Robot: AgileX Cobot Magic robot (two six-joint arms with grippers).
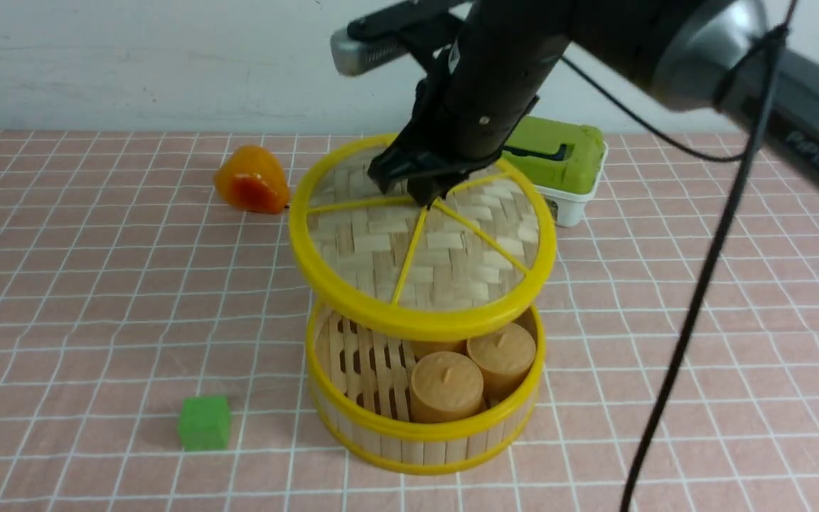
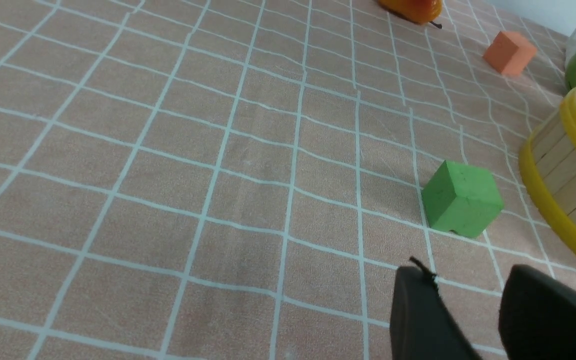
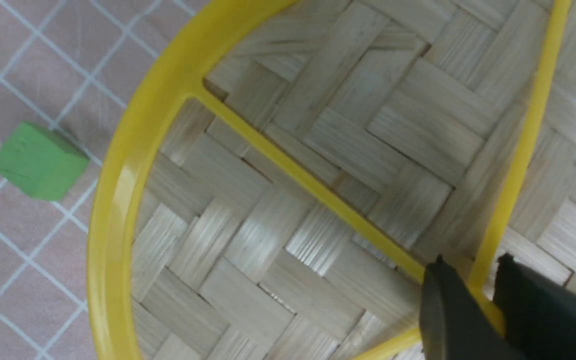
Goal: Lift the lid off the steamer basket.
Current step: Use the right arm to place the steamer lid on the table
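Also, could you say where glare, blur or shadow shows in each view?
Front view: the black right arm is soft, with a highlight on its silver joint; the woven bamboo lid with yellow rim is sharp. Right wrist view: white sheen on that rim. Left wrist view: even light, faint shadow beside the green cube; the left gripper is blurred.

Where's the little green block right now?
In the front view the green block sits on the checked tablecloth on the robot's left, just left of the steamer basket and not touching it.
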